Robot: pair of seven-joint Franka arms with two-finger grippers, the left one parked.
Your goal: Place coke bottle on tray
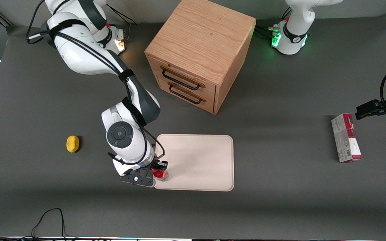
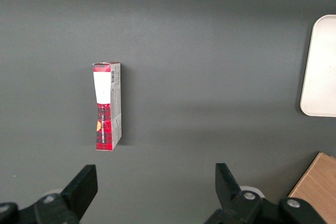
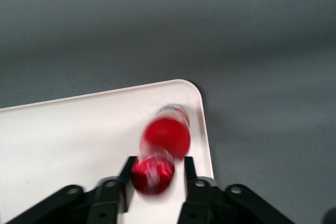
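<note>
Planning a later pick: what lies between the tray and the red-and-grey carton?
Nothing: the front view shows only bare dark table between the tray and the carton. The end effector holds the coke bottle over the tray.

Grey table (image 1: 280, 207) carries tray (image 1: 199, 160), cabinet (image 1: 199, 50), carton (image 1: 346, 138), perhaps lemon (image 1: 72, 144).

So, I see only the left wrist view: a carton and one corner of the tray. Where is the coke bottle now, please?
Observer: The coke bottle is over the tray, at the corner nearest the front camera, toward the working arm's end.
Operator: Does the gripper hold it?
Observer: The gripper has a finger on each side of the bottle's cap end; the right wrist view shows it.
Operator: Anything else near that arm?
Observer: A yellow lump lies on the table, farther toward the working arm's end than the tray.
</note>
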